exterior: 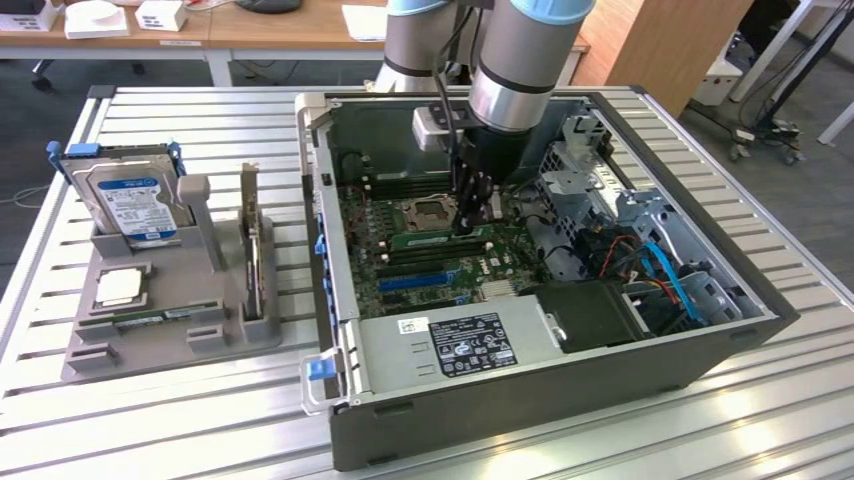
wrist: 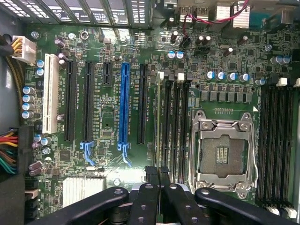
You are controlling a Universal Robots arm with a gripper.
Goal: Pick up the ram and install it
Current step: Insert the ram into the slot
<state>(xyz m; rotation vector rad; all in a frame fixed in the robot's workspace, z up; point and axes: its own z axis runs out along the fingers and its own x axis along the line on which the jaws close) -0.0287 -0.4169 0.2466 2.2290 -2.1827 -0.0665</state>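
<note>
The pincer (exterior: 470, 228) is closed, low by the ram (exterior: 426, 241). The computer case (exterior: 534, 400) sits on a ridged metal table (exterior: 187, 410), wooden desks (exterior: 280, 30) behind.

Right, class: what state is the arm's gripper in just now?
Gripper: closed, low over the memory slots; whether it pinches anything cannot be told.

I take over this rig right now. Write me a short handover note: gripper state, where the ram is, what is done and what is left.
Gripper: shut, down inside the open computer case, tips at the top edge of the ram; gripping or only pressing, I cannot tell.
Ram: on edge at the memory slots beside the CPU socket.
Done: pick-up; the ram is at its slot.
Left: seating not confirmed; I cannot judge it from these views.
</note>
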